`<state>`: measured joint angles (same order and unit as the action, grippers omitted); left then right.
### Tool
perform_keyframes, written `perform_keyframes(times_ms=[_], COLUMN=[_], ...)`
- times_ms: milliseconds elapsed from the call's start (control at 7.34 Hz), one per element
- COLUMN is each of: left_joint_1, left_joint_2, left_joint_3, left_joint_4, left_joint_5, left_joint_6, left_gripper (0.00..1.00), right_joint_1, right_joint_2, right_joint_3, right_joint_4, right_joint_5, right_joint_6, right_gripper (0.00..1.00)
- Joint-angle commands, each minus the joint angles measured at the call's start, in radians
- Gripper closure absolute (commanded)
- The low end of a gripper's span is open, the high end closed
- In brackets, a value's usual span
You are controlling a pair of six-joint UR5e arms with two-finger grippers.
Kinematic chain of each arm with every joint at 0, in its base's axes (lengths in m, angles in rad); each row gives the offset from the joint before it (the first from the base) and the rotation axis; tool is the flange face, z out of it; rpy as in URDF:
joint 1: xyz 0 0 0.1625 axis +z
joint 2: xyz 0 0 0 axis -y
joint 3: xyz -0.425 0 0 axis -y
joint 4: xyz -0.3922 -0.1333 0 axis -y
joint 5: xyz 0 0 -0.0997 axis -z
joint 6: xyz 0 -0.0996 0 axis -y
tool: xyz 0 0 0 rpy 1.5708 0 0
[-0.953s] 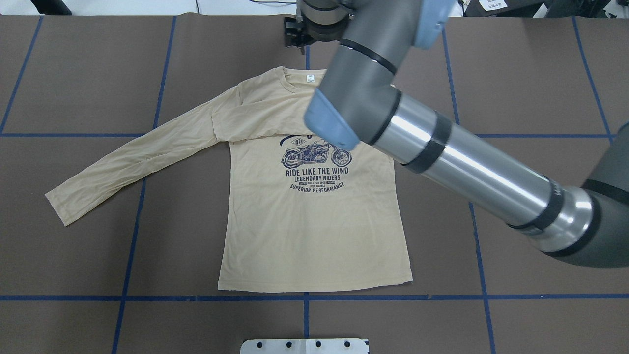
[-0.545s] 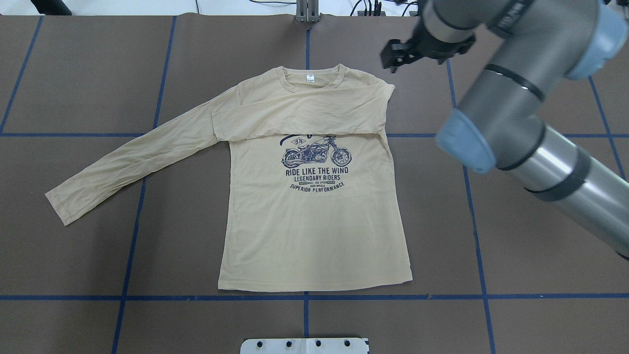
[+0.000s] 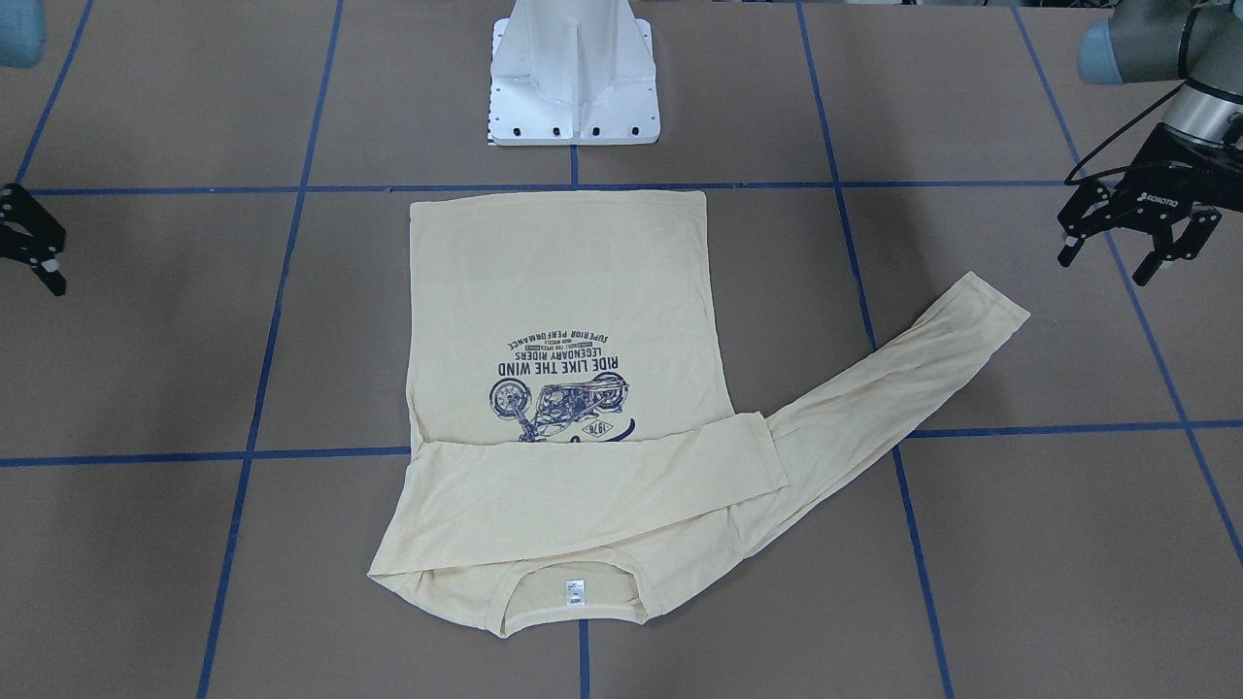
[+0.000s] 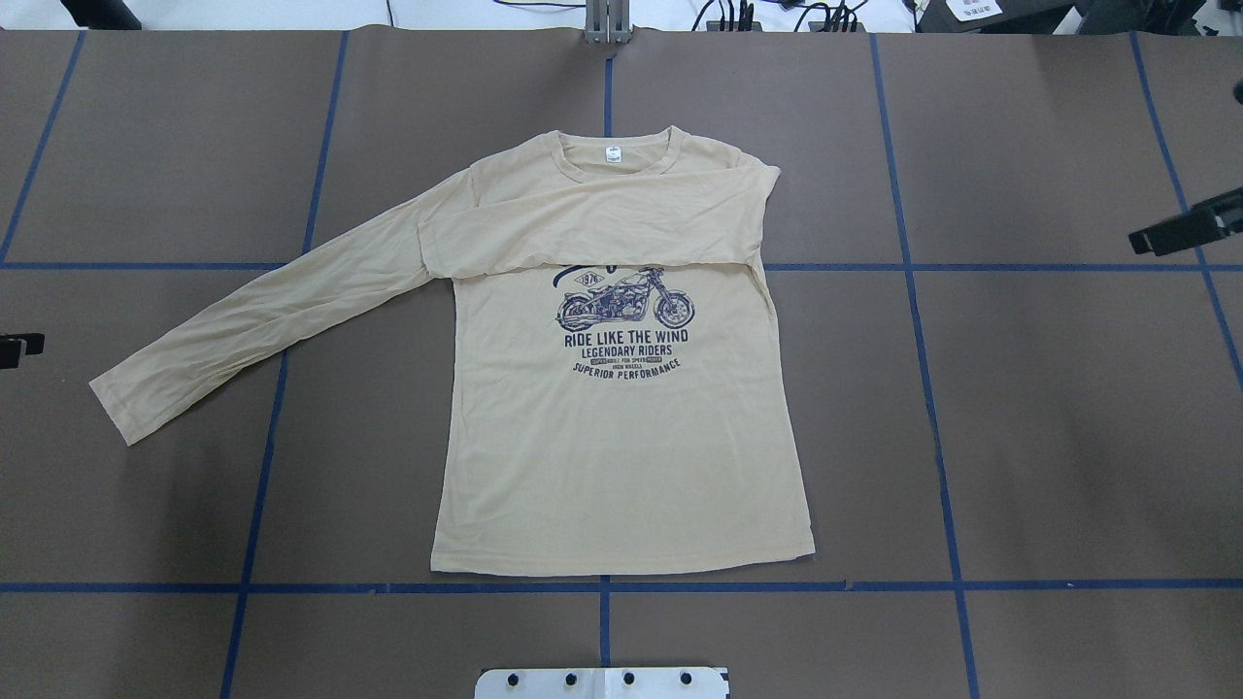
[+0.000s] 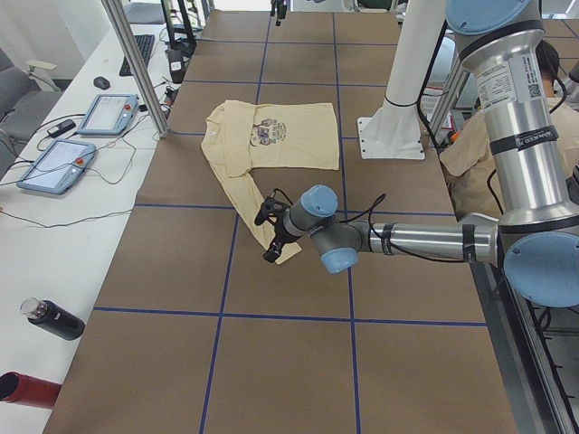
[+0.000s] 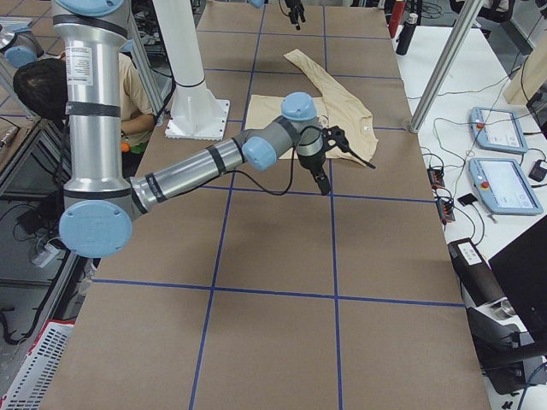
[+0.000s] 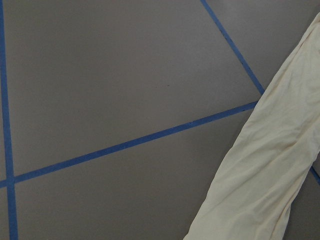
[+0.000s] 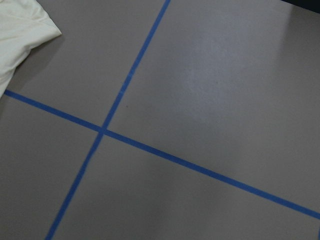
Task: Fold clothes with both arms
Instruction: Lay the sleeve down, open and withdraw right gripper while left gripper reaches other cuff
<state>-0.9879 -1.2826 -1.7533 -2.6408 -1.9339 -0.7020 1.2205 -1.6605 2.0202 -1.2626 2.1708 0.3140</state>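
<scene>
The clothes are one cream-yellow long-sleeved shirt (image 4: 621, 437) lying flat, print side up, with the collar tag at the far end. One sleeve is folded across the chest (image 4: 592, 228). The other sleeve (image 4: 252, 320) stretches out toward the robot's left, and part of it, short of the cuff, shows in the left wrist view (image 7: 265, 170). My left gripper (image 3: 1107, 260) hovers open just beyond that cuff and holds nothing. My right gripper (image 6: 346, 175) is open and empty, off the shirt's other side; it is cut off at the frame edge in the front-facing view (image 3: 29, 254).
The white pedestal base (image 3: 573, 87) stands beside the shirt's hem. Blue tape lines (image 4: 604, 586) grid the brown table. A side bench carries teach pendants (image 5: 54, 163) and a metal post (image 5: 136, 63). A dark bottle (image 5: 54, 318) lies near the table's left end. A person (image 6: 51, 85) sits behind the robot.
My right arm has swung away from above the collar toward the table's right side, leaving only its gripper tip in the overhead view. The shirt has not moved.
</scene>
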Motion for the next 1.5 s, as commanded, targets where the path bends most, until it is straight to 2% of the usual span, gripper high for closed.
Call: perform_keyframes(times_ms=[0,136,272,409,681,1362], left_joint_1=[0.055,0.084,0.128,0.143,0.152,0.172], left_joint_2=[-0.050,-0.096,-0.134,-0.135,-0.124,-0.084], left_joint_3=[0.072,0.116,0.154,0.156,0.162,0.179], left_joint_4=[-0.011,-0.011,-0.011,-0.031,-0.047,-0.068], left_joint_5=[0.052,0.082,0.105,0.105,0.104,0.102], left_joint_6=[-0.146,-0.196,-0.244,-0.244,-0.272,-0.274], left_gripper=[0.23,0.33,0.37,0.39,0.53,0.54], right_joint_1=[0.071,0.071,0.071,0.071,0.071,0.071], right_joint_2=[-0.117,-0.114,-0.111,-0.110,-0.110,-0.111], right_joint_3=[-0.008,-0.018,-0.018,-0.018,-0.018,-0.018], right_joint_4=[0.078,0.078,0.078,0.078,0.078,0.080], right_joint_5=[0.040,0.038,0.038,0.037,0.037,0.029], right_joint_6=[-0.064,-0.064,-0.064,-0.064,-0.062,-0.056], right_gripper=[0.01,0.01,0.01,0.01,0.01,0.01])
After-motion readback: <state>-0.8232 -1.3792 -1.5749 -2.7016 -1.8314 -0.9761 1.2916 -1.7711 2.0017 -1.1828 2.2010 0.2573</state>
